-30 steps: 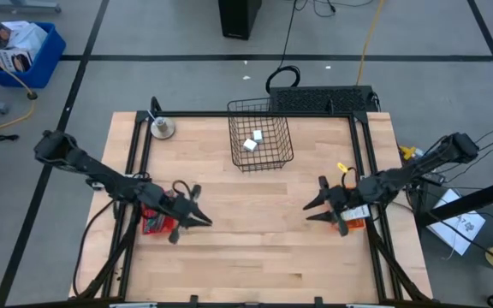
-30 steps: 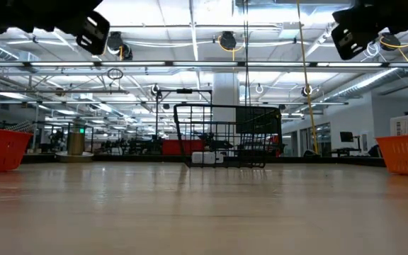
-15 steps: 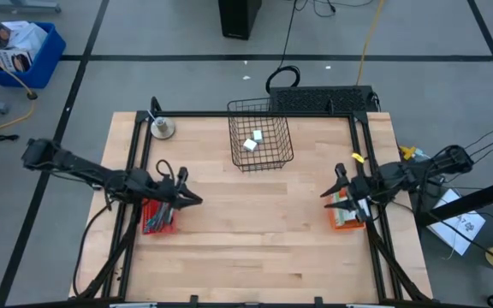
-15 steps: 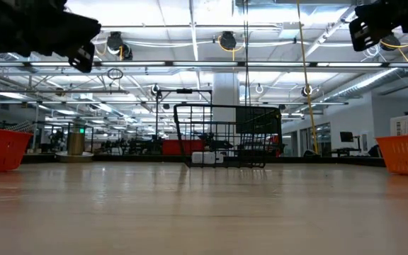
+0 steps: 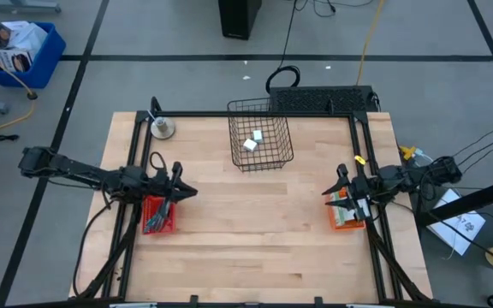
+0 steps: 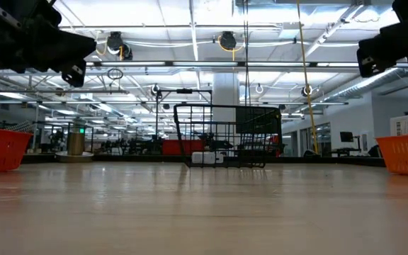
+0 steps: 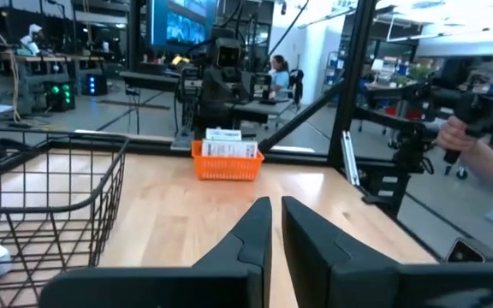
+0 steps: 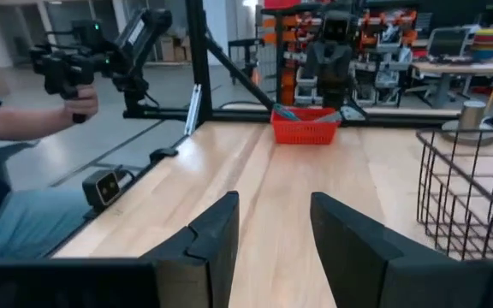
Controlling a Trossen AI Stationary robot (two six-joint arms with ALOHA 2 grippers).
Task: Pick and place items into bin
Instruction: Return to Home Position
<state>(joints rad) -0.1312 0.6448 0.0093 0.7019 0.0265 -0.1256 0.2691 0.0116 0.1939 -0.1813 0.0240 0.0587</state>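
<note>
The black wire bin (image 5: 261, 141) stands at the table's far middle, with small white blocks (image 5: 253, 141) lying on its floor. The blocks show in the low view too (image 6: 206, 157). A red tray (image 5: 157, 214) at the left edge holds a grey tool and something blue (image 8: 294, 112). An orange tray (image 5: 347, 215) at the right edge holds white cards with black marks (image 7: 222, 147). My left gripper (image 5: 187, 190) hangs over the red tray's inner side, fingers together (image 7: 276, 224), holding nothing. My right gripper (image 5: 334, 193) hangs by the orange tray, open (image 8: 274, 218) and empty.
A silver round object (image 5: 162, 128) sits near the far left corner. A black frame rail (image 5: 255, 113) borders the table. A person holding a hand controller (image 8: 67, 73) sits beyond the table's side. Bare wood (image 5: 255, 222) lies between the two trays.
Both arms have drawn back from the table's middle. My left gripper moved toward the far edge and slightly toward the left edge, over the red tray. My right gripper moved toward the right edge, beside the orange tray. Nothing on the table has moved.
</note>
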